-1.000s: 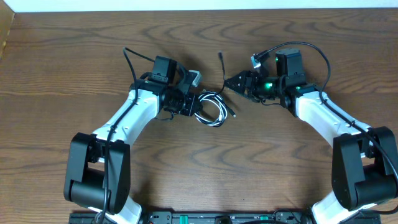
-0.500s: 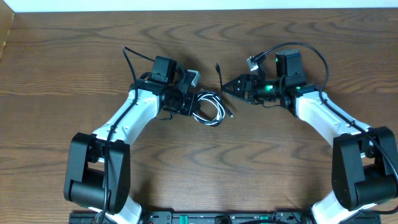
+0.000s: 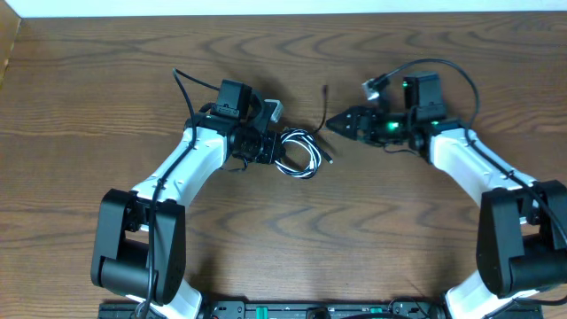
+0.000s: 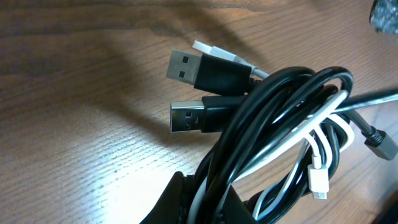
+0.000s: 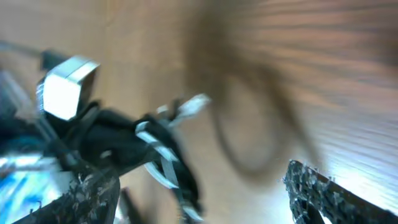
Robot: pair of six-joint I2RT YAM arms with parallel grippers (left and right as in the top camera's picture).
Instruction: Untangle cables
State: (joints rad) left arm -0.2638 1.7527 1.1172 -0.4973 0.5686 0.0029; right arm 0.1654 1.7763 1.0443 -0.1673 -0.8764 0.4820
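Observation:
The cables (image 3: 299, 152) hang as a small coiled bundle of black and white cords above the table's middle. My left gripper (image 3: 269, 148) is shut on the bundle's left side. In the left wrist view the jaws (image 4: 202, 198) pinch several black strands and a white one (image 4: 280, 118), with two black USB plugs (image 4: 189, 65) sticking out to the left. One thin black strand (image 3: 325, 90) rises from the bundle toward the far edge. My right gripper (image 3: 335, 124) hovers just right of that strand, open. Its view is blurred, and its fingers (image 5: 93, 196) stand wide apart with the bundle (image 5: 158, 149) ahead.
The wooden table (image 3: 283, 248) stretches all round the bundle. A thick black cord (image 3: 443, 66) arcs over the right arm's wrist. The left arm's own cord (image 3: 182, 84) loops up at the back left. A white wall strip borders the far edge.
The right gripper has drawn back to the right and its jaws have spread wider. The loose black strand's tip has swung slightly right. The left gripper keeps its hold and has not moved.

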